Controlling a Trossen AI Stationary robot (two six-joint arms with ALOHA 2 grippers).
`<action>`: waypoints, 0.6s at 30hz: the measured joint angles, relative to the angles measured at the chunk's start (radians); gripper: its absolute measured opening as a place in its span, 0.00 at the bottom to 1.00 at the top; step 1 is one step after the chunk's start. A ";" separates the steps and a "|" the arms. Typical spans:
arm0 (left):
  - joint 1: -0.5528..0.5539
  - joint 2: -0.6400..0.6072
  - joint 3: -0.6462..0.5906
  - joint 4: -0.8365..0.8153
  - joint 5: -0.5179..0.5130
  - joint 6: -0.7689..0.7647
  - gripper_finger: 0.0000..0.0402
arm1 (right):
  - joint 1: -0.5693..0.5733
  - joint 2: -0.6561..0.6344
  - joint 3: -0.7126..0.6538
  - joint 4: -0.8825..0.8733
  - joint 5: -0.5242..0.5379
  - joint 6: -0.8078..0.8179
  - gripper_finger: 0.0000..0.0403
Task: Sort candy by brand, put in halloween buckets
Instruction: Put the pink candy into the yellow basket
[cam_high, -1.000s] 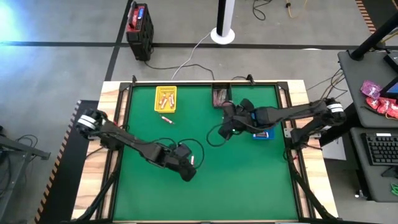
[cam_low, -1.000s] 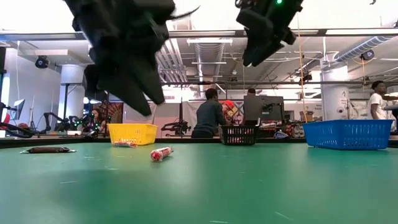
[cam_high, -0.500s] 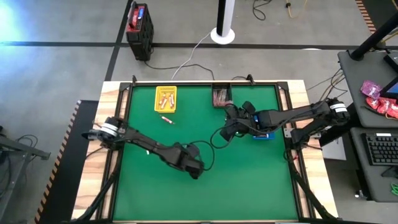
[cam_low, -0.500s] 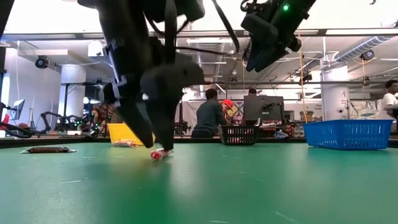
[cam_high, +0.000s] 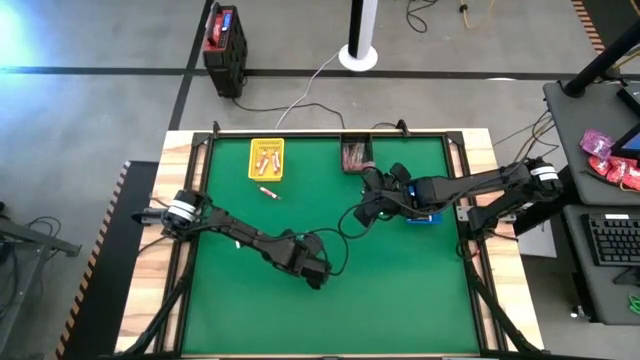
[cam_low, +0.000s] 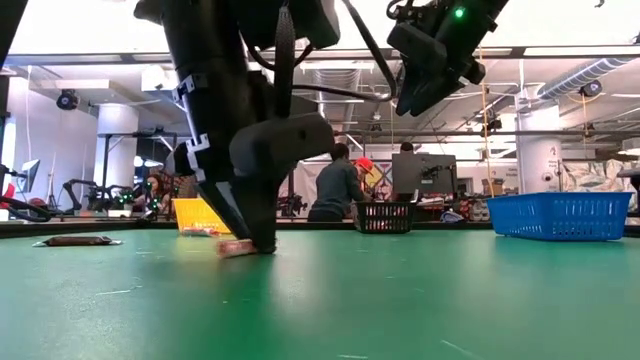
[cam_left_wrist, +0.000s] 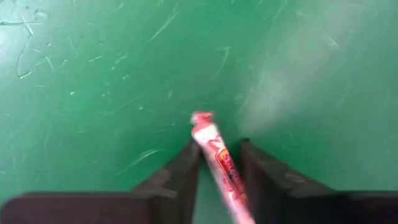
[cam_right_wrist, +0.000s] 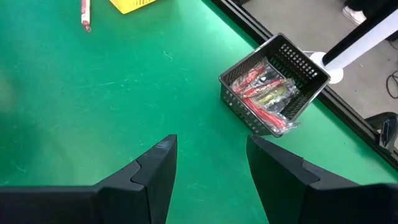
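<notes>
A: Left end effector (cam_high: 316, 276) has dropped to the desk (cam_high: 400, 290) since half a second ago; low view has its fingers (cam_low: 262, 235) down on the green surface over a pink-red candy (cam_low: 237, 246); right end effector (cam_high: 362, 213) has barely shifted.

B: Grip state on the left?

A: Left wrist view shows the pink-red candy between the two fingers, lying on the desk; fingers sit just beside it on either side, slightly apart, so spread and not clamped; wrapper print is blurred, no brand readable.

B: Right?

A: Fingers wide apart, holding nothing, hanging above the desk near the black bin (cam_right_wrist: 274, 84); its wrist view shows that bin's contents, red and yellowish wrappers (cam_right_wrist: 264, 92); writing too small to read.

B: Other bins?

A: Yellow bin (cam_high: 266, 159) at the far side with a few candies inside; blue bin (cam_low: 559, 215) is mostly hidden under the right arm from above, clear in the low view; one loose red candy (cam_high: 267, 191) lies near the yellow bin; a dark wrapper (cam_low: 76, 240) shows only in the low view.
</notes>
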 joint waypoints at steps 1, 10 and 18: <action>0.001 0.000 0.000 -0.002 0.006 0.009 0.18 | 0.000 0.000 -0.001 0.000 0.000 0.000 0.47; 0.002 -0.019 0.050 -0.082 0.010 0.147 0.08 | 0.000 0.000 -0.027 -0.001 -0.001 0.017 0.46; 0.023 -0.232 0.034 -0.264 -0.177 0.222 0.04 | 0.000 0.000 -0.066 0.000 -0.008 0.033 0.46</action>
